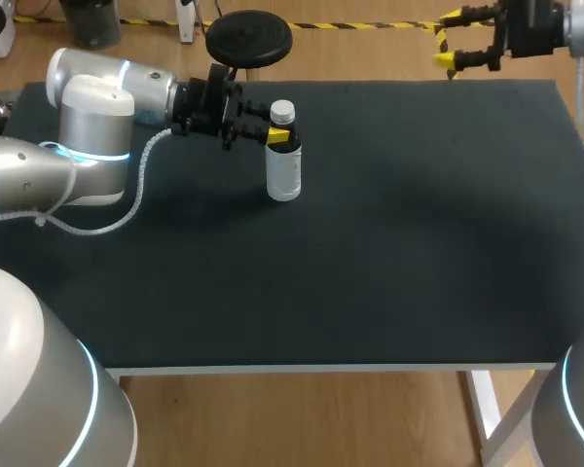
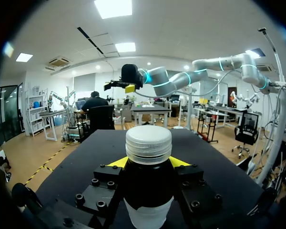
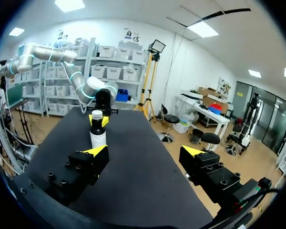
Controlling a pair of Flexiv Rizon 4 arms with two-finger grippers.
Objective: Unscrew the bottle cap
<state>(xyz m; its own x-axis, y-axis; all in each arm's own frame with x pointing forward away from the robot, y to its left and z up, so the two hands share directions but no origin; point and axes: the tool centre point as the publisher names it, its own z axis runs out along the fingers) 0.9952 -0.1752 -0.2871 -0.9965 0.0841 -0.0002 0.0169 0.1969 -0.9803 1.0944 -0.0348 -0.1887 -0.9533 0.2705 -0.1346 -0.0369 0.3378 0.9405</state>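
Item: bottle, dark w/ white label, white ribbed cap, upright on table, far-left. We clamp its neck w/ our left gripper. Our right gripper hangs splayed wide, well apart.

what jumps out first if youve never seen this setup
A dark upright bottle with a white label and a white ribbed screw cap stands toward the far left of the black table, the left gripper clamped on its shoulder just below the cap. The right gripper hangs open by the far edge, toward the right.
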